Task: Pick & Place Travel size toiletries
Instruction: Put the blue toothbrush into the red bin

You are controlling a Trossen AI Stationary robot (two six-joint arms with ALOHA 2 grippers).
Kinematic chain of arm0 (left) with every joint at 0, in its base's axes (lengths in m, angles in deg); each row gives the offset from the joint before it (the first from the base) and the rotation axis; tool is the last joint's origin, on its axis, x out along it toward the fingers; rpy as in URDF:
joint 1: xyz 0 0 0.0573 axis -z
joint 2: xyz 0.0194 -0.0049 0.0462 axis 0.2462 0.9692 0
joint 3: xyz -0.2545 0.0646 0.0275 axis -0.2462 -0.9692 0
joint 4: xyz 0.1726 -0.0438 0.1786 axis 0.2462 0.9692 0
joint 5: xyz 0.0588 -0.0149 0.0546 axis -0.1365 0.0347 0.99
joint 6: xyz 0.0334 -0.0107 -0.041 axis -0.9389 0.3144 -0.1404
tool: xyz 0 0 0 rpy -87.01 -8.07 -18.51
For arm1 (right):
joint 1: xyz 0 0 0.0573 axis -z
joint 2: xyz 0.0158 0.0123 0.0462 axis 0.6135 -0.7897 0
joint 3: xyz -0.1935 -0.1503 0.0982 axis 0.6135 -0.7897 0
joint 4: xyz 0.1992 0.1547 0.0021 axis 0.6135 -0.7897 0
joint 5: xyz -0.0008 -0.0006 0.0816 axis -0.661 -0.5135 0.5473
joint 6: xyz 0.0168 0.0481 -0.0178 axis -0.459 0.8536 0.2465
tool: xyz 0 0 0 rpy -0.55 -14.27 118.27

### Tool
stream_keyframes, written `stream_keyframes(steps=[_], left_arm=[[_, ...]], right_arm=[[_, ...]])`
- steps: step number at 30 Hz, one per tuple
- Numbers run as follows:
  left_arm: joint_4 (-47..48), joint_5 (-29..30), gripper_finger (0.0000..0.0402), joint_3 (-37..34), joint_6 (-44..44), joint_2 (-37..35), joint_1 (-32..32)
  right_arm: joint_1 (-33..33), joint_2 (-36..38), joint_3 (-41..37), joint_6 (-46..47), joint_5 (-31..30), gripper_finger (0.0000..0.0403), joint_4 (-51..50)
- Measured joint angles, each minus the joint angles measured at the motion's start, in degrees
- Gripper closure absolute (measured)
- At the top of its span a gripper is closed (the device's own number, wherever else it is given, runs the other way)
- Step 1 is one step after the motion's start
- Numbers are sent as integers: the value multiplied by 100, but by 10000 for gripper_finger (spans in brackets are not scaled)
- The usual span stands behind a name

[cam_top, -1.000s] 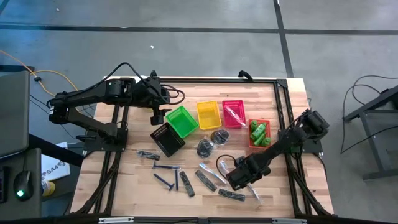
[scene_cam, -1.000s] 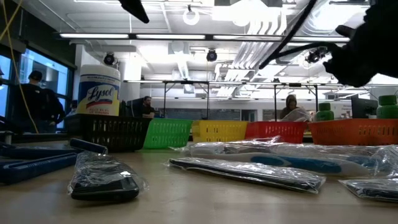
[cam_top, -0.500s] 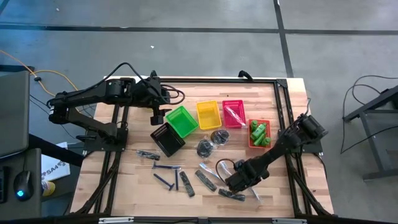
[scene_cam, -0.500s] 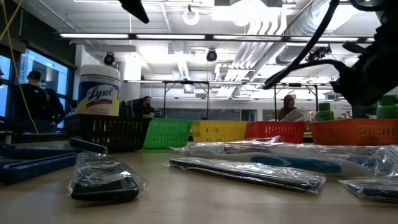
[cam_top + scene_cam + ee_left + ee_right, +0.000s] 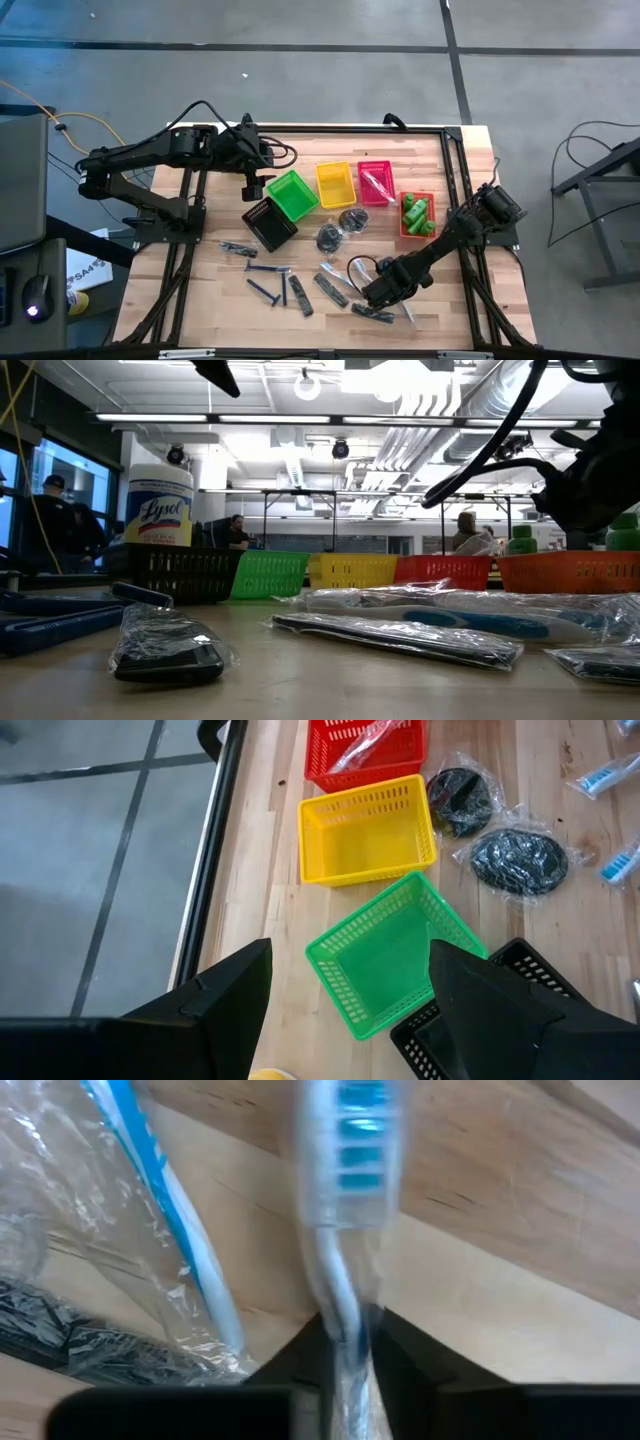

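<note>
Toiletries lie scattered on the wooden table: clear-white toothbrush packets, dark strips, blue razors and bagged dark round pieces. Green bottles sit in the orange basket. My right gripper is low over the near-right packets, shut on one toothbrush packet. My left gripper hangs open at the far left above the green basket, holding nothing. My right gripper pinches the packed toothbrush by its thin neck, just below the blue-bristled head, between its two fingers. The fingers come from above, slanting down, and run along the brush. The brush's head end is tipped up off the table.
Green, yellow and red baskets stand in a row at the far middle, with a black basket and a white tub nearby. A second toothbrush packet and a dark strip lie beside the held one.
My right gripper has come down and shifted a little toward the table's left edge, onto the packets at the near right. The left arm has kept still.
</note>
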Motion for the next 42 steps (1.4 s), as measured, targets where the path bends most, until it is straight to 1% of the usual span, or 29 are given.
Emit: stream_keyframes(steps=[3, 8, 11, 13, 18, 23, 26, 29, 33, 42], left_arm=[[-1, -1, 142, 0, 0, 0, 0], [0, 1, 142, 0, -44, 0, 0], [48, 1, 142, 0, -36, -50, 0], [51, 20, 142, 0, 9, -112, 0], [116, 84, 142, 0, 46, -334, -2], [138, 230, 142, 0, 46, -534, -4], [167, 296, 142, 0, 39, -598, -4], [120, 317, 142, -74, 35, -670, -4], [47, 329, 142, -409, 76, -831, -4], [-59, 329, 142, -1216, 510, -1307, -4]], right_arm=[[34, 0, 0, -4, 26, 383, 6], [160, 82, 0, -25, 186, 376, 24], [262, 290, 0, -44, 156, 379, 35], [344, 503, 0, -52, 32, 385, 3], [645, 1152, -2, -97, -394, 385, -191], [1120, 1753, -2, -546, -913, 385, -227], [1475, 1949, 63, -913, -1115, 385, -240], [1843, 1996, 269, -1453, -1261, 385, -250], [2324, 1996, 578, -2200, -1469, 385, -234], [3429, 1984, 844, -3357, -1665, 385, -229]])
